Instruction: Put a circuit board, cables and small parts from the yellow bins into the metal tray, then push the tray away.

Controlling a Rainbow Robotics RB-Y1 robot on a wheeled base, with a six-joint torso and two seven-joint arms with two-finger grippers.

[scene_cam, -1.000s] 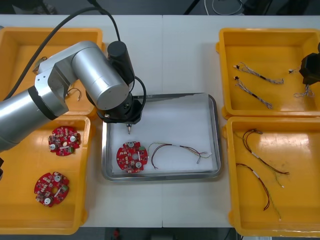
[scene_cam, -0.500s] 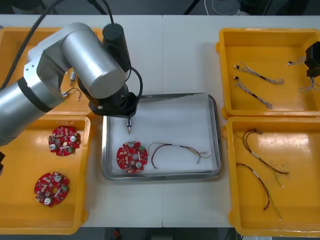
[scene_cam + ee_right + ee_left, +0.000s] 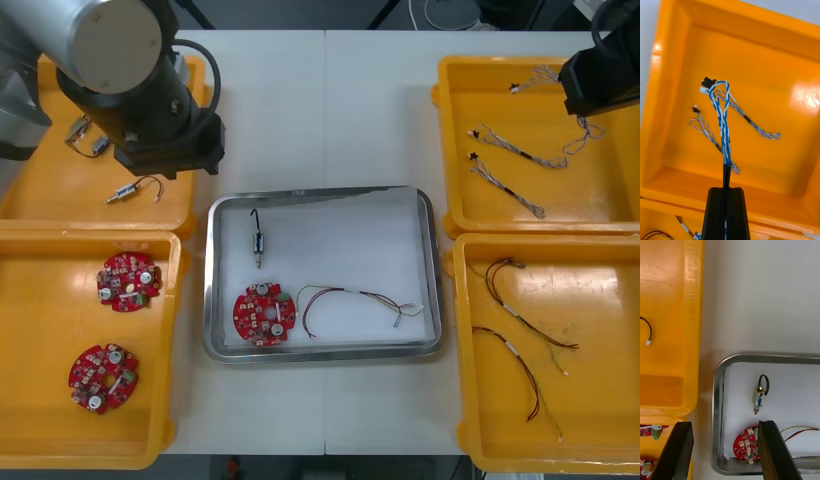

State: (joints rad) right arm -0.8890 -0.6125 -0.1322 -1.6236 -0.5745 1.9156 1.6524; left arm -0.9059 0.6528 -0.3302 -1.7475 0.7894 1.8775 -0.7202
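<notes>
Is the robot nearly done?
Nearly. The metal tray holds a circuit board, a red and yellow cable and a small metal part. The right gripper holds a blue and white cable above a yellow bin. The left gripper hangs open by the tray. Left: drop it in, push the tray away.

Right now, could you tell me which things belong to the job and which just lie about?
Job: tray holding board, small part, red-yellow cable; blue-white cable in right gripper over the far bin; left gripper open near the tray.
Lying about: two spare boards, loose cables and parts in the bins.
</notes>
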